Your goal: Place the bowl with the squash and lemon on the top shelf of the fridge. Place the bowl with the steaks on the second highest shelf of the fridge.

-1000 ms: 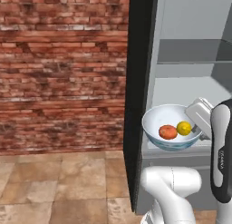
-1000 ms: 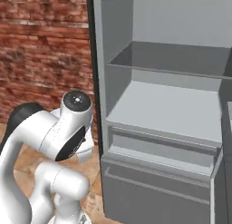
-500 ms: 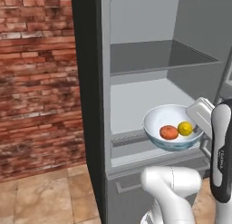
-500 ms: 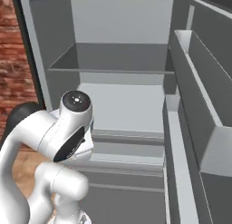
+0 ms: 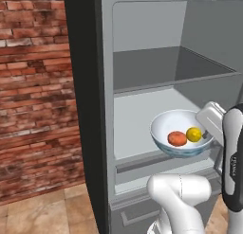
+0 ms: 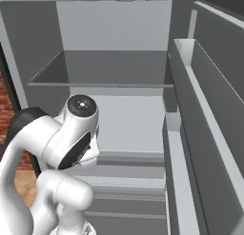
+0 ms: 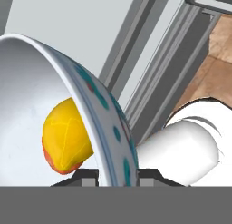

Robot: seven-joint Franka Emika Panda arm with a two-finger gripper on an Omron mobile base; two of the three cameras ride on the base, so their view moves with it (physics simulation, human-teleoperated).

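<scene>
The first job is under way: the white bowl with blue pattern outside [image 5: 181, 132] has to go on the top shelf of the tall grey fridge [image 5: 156, 86]. The pincer [image 7: 117, 173] is clenched on the bowl's rim, one tip inside the wall and one outside. The bowl hangs in the air in front of the open fridge, level with the light grey second shelf [image 5: 137, 119] and well below the dark grey top shelf [image 5: 161, 67].

So the bowl looks too low for where it belongs. I think the next move must lift it higher than the top shelf's front edge, then push it in over that shelf and set it down flat. It should stay level, or the fruit may roll out.

Counting: one bowl. In it sit one small round orange-red squash [image 5: 177, 138] and one small round yellow lemon [image 5: 193, 134], touching each other. The fridge shows two bare shelves. On its open door there are two long grey door bins [image 6: 205, 115].
</scene>
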